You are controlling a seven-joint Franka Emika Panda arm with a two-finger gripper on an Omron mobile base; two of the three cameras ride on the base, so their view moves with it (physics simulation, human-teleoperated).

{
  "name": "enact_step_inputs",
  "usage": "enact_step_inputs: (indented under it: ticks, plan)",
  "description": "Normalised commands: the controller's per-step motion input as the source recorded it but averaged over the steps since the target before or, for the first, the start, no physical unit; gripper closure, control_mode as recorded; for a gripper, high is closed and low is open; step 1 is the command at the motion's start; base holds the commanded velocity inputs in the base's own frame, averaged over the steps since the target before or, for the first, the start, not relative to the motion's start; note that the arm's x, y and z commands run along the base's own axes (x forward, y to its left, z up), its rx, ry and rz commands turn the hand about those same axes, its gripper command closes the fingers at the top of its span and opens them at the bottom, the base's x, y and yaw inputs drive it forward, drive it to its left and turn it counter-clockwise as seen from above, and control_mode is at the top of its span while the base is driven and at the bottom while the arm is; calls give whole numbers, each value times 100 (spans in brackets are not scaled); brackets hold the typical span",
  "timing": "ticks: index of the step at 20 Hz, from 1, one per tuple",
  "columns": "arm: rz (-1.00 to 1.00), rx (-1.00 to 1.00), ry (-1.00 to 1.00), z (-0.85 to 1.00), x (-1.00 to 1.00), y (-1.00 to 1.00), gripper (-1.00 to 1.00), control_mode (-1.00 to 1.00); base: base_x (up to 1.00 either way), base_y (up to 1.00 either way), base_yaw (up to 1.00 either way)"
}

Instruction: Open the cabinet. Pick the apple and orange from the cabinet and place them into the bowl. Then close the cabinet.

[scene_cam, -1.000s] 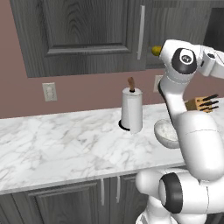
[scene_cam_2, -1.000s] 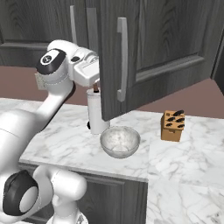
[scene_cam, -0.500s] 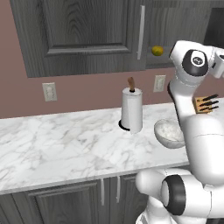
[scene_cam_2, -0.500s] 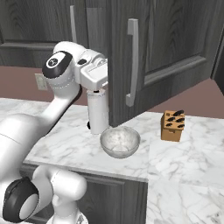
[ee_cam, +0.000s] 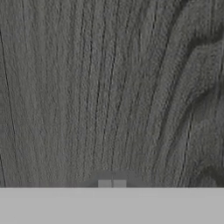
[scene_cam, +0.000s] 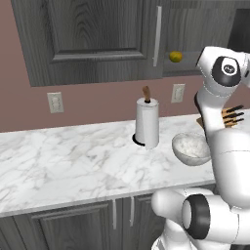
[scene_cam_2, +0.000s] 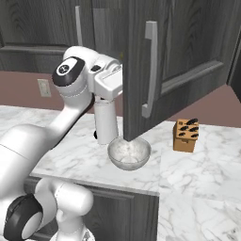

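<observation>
— Where's the cabinet point(scene_cam_2: 188, 52)?
— Above the marble counter point(scene_cam: 73, 166); its door stands swung out over the speckled bowl point(scene_cam_2: 129, 153), beside the paper-towel roll point(scene_cam: 147, 122).
— The end effector point(ee_cam: 112, 183)?
— Fingertips pressed together, gripping nothing (wood grain right ahead).
— Fruit?
— A yellowish one point(scene_cam: 176, 56) on the shelf.

Even soft light, faint shadows, sharp

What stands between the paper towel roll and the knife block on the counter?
The bowl stands between the paper towel roll and the knife block, as the right base view shows.
</observation>
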Motion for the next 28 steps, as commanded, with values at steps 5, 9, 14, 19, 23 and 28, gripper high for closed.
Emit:
enact_step_inputs:
  ticks: [5,9,14,19,23,28]
  plan:
    - [0,-1,0,-1,-2,-17,100,-100,0,0,0]
    - [0,-2,0,-7,0,-13,100,-100,0,0,0]
    - [1,-1,-3,-9,0,0,100,-100,0,0,0]
    - [9,0,-7,0,0,11,100,-100,0,0,0]
    - [18,0,0,3,3,34,100,-100,0,0,0]
    - [31,0,0,1,10,47,100,-100,0,0,0]
